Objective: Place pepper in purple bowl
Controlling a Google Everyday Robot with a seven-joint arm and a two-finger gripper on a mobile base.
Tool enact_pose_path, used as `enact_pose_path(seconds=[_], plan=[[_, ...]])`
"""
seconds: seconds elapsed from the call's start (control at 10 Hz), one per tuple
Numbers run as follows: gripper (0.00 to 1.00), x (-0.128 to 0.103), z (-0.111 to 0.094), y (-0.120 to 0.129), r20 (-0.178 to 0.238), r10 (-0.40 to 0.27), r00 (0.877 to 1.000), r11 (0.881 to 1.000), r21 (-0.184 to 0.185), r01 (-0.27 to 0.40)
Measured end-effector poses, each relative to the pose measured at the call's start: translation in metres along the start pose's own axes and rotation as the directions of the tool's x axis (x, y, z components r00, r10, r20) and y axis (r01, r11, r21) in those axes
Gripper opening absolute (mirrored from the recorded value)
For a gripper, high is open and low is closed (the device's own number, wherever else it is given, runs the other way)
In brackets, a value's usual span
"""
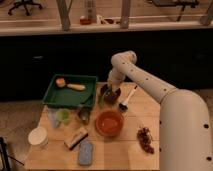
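Note:
The purple bowl (113,97) is a small, very dark bowl on the wooden table, just right of the green tray. My gripper (110,92) hangs straight down from the white arm and sits right over the bowl, covering most of it. I cannot make out the pepper. If it is at the bowl, the gripper hides it. The larger orange bowl (109,123) stands in front of the purple one, nearer the table's front.
A green tray (85,99) at the left holds a yellowish thing (72,86). A brush (127,98) lies right of the gripper. A pale green thing (62,116), a can (84,116), a white cup (37,136), a blue sponge (86,152) and grapes (145,139) are on the table.

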Motion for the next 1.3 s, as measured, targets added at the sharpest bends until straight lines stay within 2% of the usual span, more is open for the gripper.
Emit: enact_pose_path(seconds=[0.7,0.8,1.3], plan=[[0.02,0.0007,0.0019,0.0002,-0.001,0.007,1.000,1.000,-0.007,-0.007],[0.08,0.0007,0.0020,0.0003,0.001,0.008,1.000,1.000,-0.011,-0.008],[0.60,-0.0006,0.0015,-0.0001,0.017,0.002,1.000,1.000,-0.015,-0.002]])
